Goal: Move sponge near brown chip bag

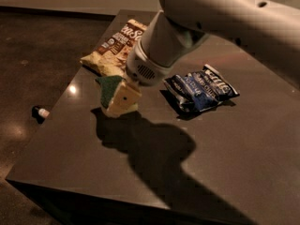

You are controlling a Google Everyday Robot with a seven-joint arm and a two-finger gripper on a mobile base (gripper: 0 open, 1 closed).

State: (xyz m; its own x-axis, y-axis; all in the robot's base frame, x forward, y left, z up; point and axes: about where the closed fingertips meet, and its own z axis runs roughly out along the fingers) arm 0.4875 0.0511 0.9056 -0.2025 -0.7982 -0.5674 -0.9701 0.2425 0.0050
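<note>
The sponge, dark green on top, hangs tilted in my gripper, lifted clear of the dark table with its shadow below it. The gripper is shut on the sponge; its pale fingers cover most of the sponge's yellow body. The brown chip bag with white "Sea Salt" lettering lies flat at the table's far left, just behind and above the sponge; my arm hides its right part.
A blue and white chip bag lies right of the gripper. The dark table has its left edge close to the sponge. A small dark object lies on the floor at left. My large white arm fills the upper right.
</note>
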